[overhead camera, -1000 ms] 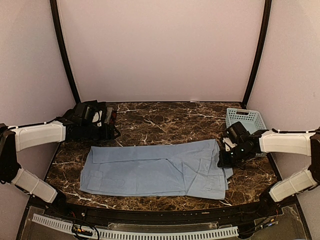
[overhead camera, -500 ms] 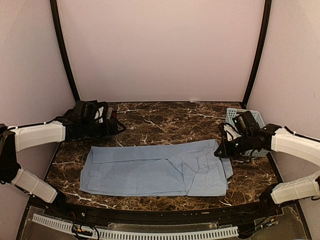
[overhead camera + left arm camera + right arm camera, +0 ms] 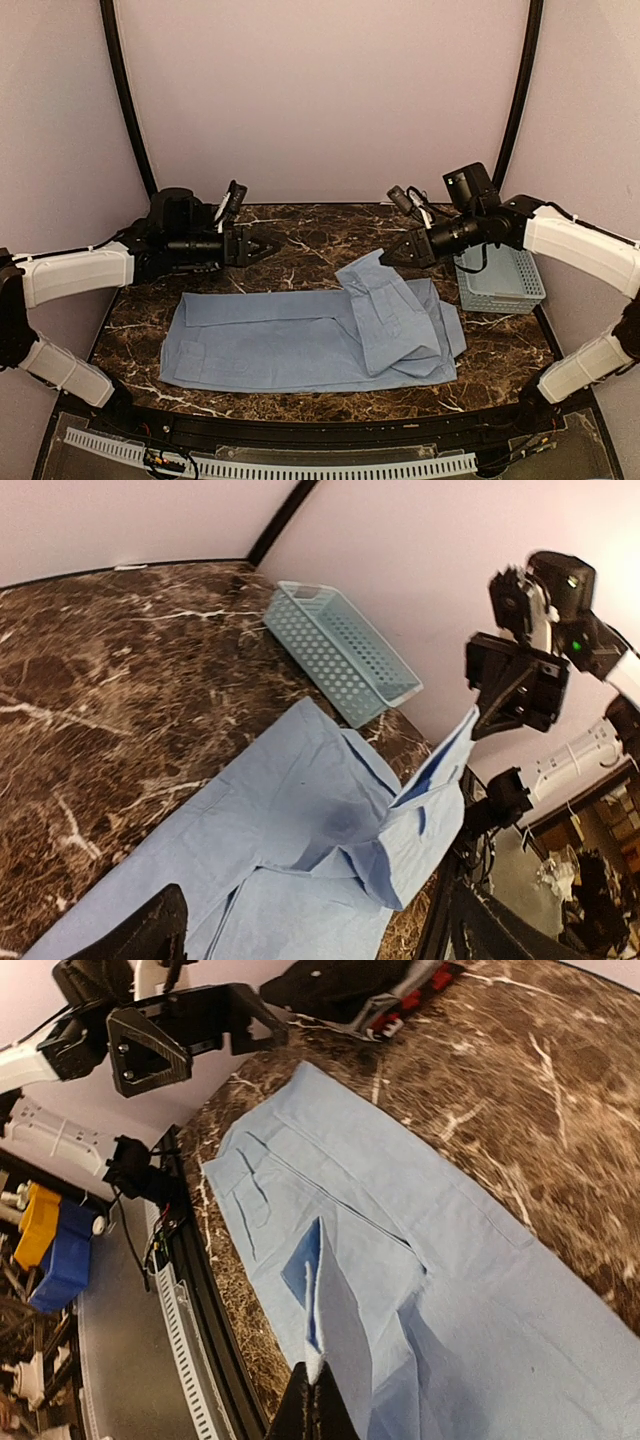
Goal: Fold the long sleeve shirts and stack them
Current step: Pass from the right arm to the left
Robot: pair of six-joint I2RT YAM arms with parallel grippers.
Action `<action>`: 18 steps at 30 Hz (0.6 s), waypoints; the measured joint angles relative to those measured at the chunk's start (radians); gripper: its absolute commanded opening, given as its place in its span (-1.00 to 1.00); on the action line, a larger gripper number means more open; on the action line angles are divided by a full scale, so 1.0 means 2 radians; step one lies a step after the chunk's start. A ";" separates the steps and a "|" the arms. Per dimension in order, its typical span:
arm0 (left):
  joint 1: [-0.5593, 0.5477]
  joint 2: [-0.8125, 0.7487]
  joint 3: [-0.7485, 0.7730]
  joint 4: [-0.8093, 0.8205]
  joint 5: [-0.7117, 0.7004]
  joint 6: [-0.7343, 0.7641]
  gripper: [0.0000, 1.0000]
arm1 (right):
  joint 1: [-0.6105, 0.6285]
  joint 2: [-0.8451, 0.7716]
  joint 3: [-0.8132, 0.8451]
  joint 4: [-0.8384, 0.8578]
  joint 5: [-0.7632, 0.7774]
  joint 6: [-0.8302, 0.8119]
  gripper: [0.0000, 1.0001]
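Right end effector (image 3: 390, 256) pinches the right end of the blue shirt (image 3: 290, 340) and holds it raised. The rest lies flat along the near edge of the surface (image 3: 320, 232). Likely step: fold this end leftward. Carry it low and straight, align the edges, and release only once it is flat. Left end effector (image 3: 258, 247) hovers far left, spread wide and empty, clear of the fold. Basket (image 3: 497, 278) sits at the right edge, black shirt (image 3: 330, 982) in the far left corner.

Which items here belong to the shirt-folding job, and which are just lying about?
Job:
- light blue shirt, one corner pinched and held up by the right hand
- black shirt, bunched at the table's far left

Lying about:
- pale blue basket at the right edge
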 measured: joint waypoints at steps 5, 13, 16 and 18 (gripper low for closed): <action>-0.044 0.010 0.039 0.014 0.032 0.053 0.78 | 0.023 0.066 0.075 -0.013 -0.059 -0.047 -1.00; -0.100 0.086 0.138 -0.028 0.046 0.138 0.83 | 0.037 0.137 0.156 -0.039 -0.112 -0.096 -1.00; -0.112 0.114 0.165 -0.054 0.043 0.158 0.61 | 0.038 0.148 0.167 -0.044 -0.125 -0.102 -1.00; -0.116 0.129 0.177 -0.066 0.040 0.167 0.29 | 0.038 0.151 0.172 -0.046 -0.134 -0.104 -1.00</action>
